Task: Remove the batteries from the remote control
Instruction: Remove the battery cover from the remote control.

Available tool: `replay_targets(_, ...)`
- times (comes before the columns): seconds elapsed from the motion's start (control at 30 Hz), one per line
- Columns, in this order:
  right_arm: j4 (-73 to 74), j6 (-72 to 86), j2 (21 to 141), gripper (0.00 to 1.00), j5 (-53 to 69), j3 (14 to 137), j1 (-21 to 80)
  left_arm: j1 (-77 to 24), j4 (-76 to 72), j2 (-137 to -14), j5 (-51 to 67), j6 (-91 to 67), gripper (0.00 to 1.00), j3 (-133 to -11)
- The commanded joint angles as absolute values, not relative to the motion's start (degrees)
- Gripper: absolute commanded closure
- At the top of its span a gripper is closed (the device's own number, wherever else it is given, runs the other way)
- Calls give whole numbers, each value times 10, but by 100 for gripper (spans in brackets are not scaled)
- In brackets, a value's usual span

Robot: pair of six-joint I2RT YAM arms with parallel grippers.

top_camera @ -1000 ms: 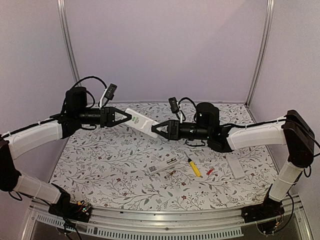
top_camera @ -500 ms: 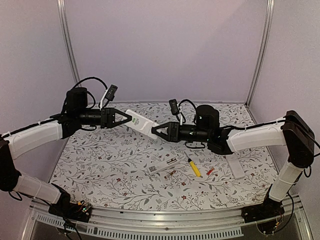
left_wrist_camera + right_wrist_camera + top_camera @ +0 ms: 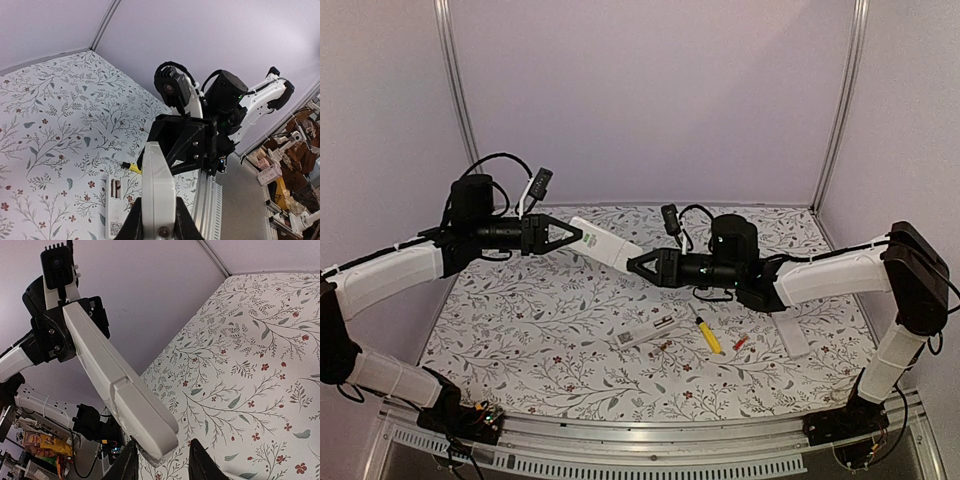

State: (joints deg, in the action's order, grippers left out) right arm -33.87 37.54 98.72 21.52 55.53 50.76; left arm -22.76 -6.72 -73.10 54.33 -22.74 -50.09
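Top external view: my left gripper (image 3: pixel 577 237) is clamped on the left end of the white remote (image 3: pixel 605 243), holding it in the air over the far part of the floral table (image 3: pixel 520 320). My right gripper (image 3: pixel 634 264) sits at the remote's right end, just below it. From here I cannot tell whether it touches. Near the middle of the table lies a second remote (image 3: pixel 648 331) with its back open. Just to its right is the yellow-handled screwdriver (image 3: pixel 708 335), and further right one red battery (image 3: pixel 740 342) lies loose on the cloth. A flat white strip (image 3: pixel 790 330) lies at the right, partly under my right arm.

Left wrist view: my two fingers (image 3: pixel 134 222) press on either side of the white remote (image 3: pixel 159 185), which runs away from the camera toward the black body of my right gripper. Below on the table I see the second remote (image 3: pixel 115 210) with two dark slots in its open bay. Whether those are batteries I cannot tell. The screwdriver (image 3: pixel 127 166) lies just beyond it.

Right wrist view: my fingers (image 3: pixel 200 462) stand apart, with the end of the white remote (image 3: pixel 120 385) just above the gap between them. There is clear space between it and the right finger. The left finger is very close to the remote's edge, and I cannot tell if it touches. The remote's back cover looks closed, so any batteries inside are hidden.
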Motion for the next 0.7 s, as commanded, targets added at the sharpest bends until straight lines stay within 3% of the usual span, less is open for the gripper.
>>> replay_targets(0.0,-336,378,983,68,209,550,501,-230,-84,-717,576,-230,100,-516)
replay_targets(0.4,-351,388,974,83,219,545,501,-230,-70,-721,554,-223,100,-518)
replay_targets(0.67,-364,391,968,87,223,542,501,-230,-64,-728,554,-223,100,-522)
